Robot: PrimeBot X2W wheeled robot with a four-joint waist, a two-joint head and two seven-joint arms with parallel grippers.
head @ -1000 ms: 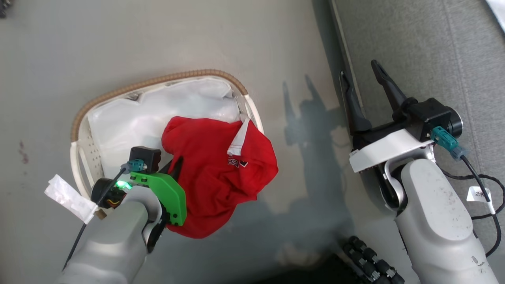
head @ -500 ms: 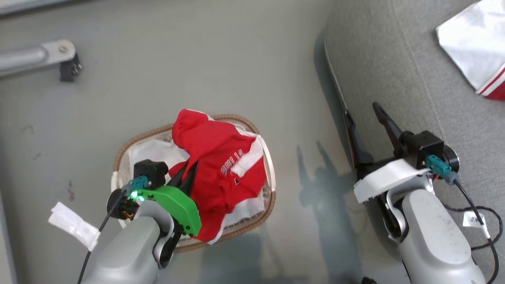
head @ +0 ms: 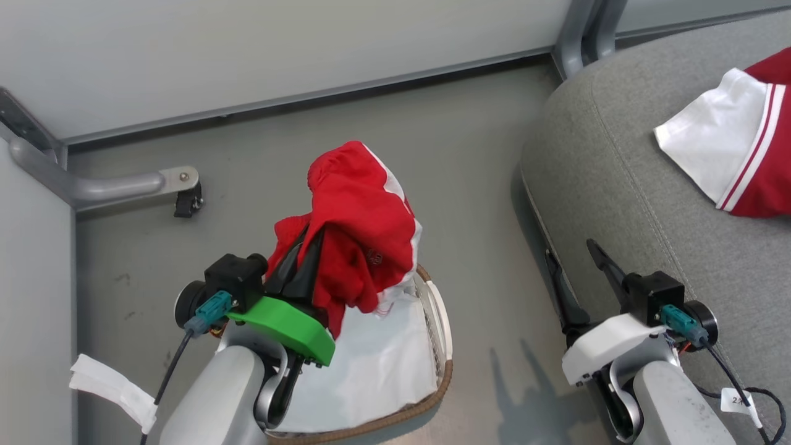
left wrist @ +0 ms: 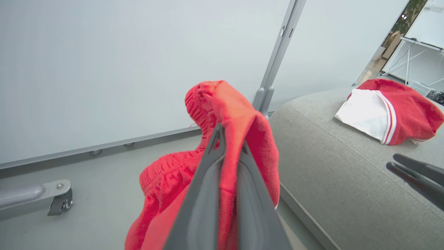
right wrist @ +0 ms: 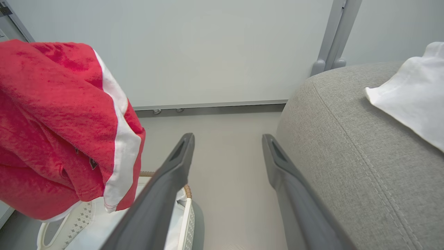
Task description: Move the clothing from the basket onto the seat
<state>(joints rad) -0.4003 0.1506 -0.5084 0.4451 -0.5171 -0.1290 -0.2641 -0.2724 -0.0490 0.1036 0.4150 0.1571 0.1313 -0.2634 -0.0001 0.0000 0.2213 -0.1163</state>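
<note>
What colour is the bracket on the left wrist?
Bright green bracket; the head view shows it best.

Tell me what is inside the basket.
In the basket the white liner shows. The red clothing, gripped by the left tool, hangs over its far end and the left arm covers its left side, hiding what lies there.

Clothing (head: 364,210) higher above the basket (head: 441,321)

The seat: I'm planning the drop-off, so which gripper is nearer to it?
Right. The right gripper hangs open at the left edge of the seat; the left gripper, shut on the clothing, is above the basket, across a strip of floor from it.
</note>
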